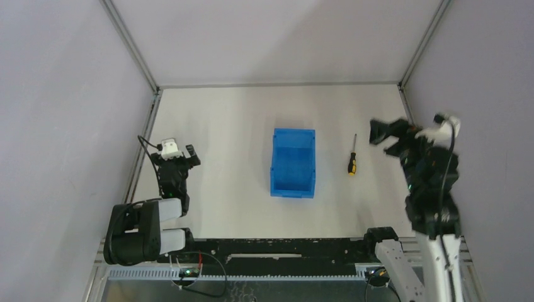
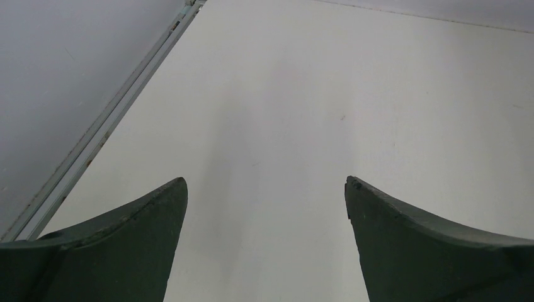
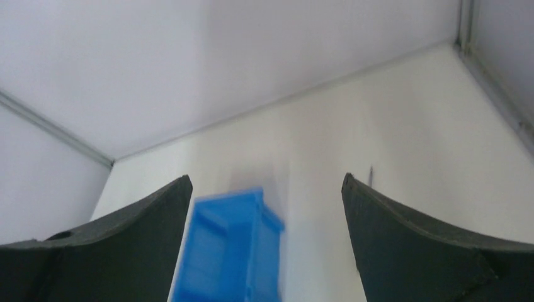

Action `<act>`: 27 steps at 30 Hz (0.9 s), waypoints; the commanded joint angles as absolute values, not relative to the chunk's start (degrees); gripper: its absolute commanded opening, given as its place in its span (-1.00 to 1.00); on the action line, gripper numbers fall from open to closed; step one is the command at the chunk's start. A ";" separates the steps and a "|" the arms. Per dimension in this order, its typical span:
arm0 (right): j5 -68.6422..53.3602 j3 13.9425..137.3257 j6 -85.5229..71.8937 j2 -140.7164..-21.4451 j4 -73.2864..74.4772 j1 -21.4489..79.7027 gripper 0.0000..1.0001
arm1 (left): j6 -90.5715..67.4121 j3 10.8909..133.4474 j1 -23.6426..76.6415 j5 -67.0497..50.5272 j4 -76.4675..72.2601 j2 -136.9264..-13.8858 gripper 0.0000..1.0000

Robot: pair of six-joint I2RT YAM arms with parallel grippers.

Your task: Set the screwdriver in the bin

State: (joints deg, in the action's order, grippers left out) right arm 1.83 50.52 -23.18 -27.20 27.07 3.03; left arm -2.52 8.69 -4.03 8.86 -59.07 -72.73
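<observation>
The blue bin point(image 1: 293, 162) stands in the middle of the table, empty, its lower end toward me. The screwdriver point(image 1: 352, 158) lies on the table to its right, yellow-and-black handle near, shaft pointing away. My right gripper point(image 1: 378, 132) hangs open and empty above the table, right of the screwdriver's tip. In the right wrist view the gripper point(image 3: 264, 182) is open, the bin point(image 3: 230, 251) shows blurred between the fingers, and only the screwdriver's thin tip point(image 3: 371, 175) shows by the right finger. My left gripper point(image 1: 180, 161) sits low at the left, open and empty point(image 2: 266, 182).
White table point(image 1: 227, 126) enclosed by grey walls, with metal rails along the left edge point(image 1: 146, 135) and right edge point(image 1: 406, 104). The left rail also shows in the left wrist view point(image 2: 107, 126). A black bar point(image 1: 277, 245) with cables runs along the near edge.
</observation>
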 commanded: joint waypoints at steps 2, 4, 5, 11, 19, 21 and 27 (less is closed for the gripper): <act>5.91 79.79 -16.09 -54.58 46.56 2.74 0.94 | -1.65 10.86 -3.77 9.49 -60.90 -72.11 0.99; 6.63 91.19 -14.80 -63.58 56.83 2.44 0.96 | -1.61 10.83 -3.77 9.48 -60.91 -72.11 1.00; 6.67 96.09 -14.20 -68.53 61.18 2.21 0.96 | -1.59 10.81 -3.78 9.49 -60.91 -72.13 1.00; 7.00 97.02 -14.25 -86.42 62.70 0.48 0.87 | -1.64 10.88 -3.78 9.44 -60.91 -72.12 1.00; 2.83 80.85 -15.94 -99.95 48.47 0.44 0.66 | -1.63 10.83 -3.80 9.41 -60.91 -72.14 1.00; 3.77 79.09 -16.08 -103.08 46.71 0.48 0.61 | -1.64 10.84 -3.77 9.49 -60.91 -72.16 1.00; 6.09 77.49 -15.05 -111.99 43.25 1.47 0.38 | -1.63 10.81 -3.77 9.42 -60.91 -72.11 1.00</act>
